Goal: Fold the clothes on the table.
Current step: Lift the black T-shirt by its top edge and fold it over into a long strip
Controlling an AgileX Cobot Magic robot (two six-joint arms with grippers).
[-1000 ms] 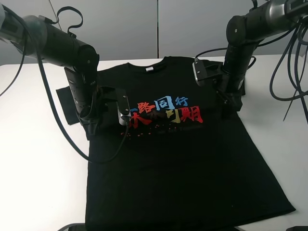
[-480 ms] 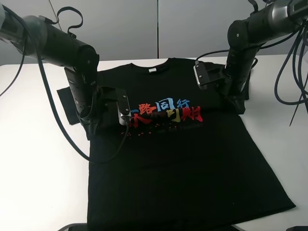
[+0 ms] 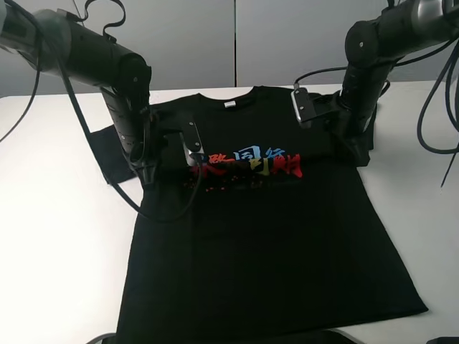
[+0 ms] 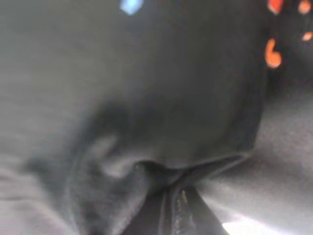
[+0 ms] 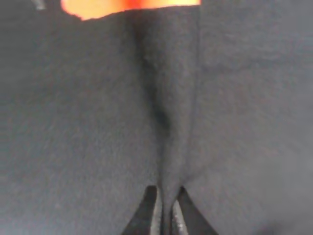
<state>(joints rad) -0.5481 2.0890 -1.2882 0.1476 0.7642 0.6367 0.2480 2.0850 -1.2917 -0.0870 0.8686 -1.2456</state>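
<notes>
- The black T-shirt [image 3: 272, 244] lies front-up on the white surface [image 3: 57, 236]. Its collar points to the far edge and its hem [image 3: 287, 326] lies nearest the high camera. The lower body is spread flat, and no finished fold shows anywhere.
- The left claw [image 3: 148, 176] is down on the shirt's side, just below the sleeve [image 3: 107, 154] that sticks out there. Its wrist view is blurred, but cloth bunches into a peak right at the closed tips. I judge that it is pinching the fabric.
- The right claw [image 3: 360, 155] sits at the opposite side, near the other armpit. Its wrist view is clearer: the narrow tips are drawn together on a thin ridge of cloth [image 5: 168, 112].
- The printed characters [image 3: 247, 163] look creased and squashed across the chest. The cloth around the neck label [image 3: 230, 104] sits smoother. This suggests the cloth between the two claws is already taken up a little.
- By my reading, only the gripping step is done, with both sides of the chest held, so the task is at an early stage.
- Nearly all the folding is left. The held part has to be carried over and laid down, the sleeves tucked in, and the body doubled into a compact stack. Which way the first fold will go cannot be told from here.
</notes>
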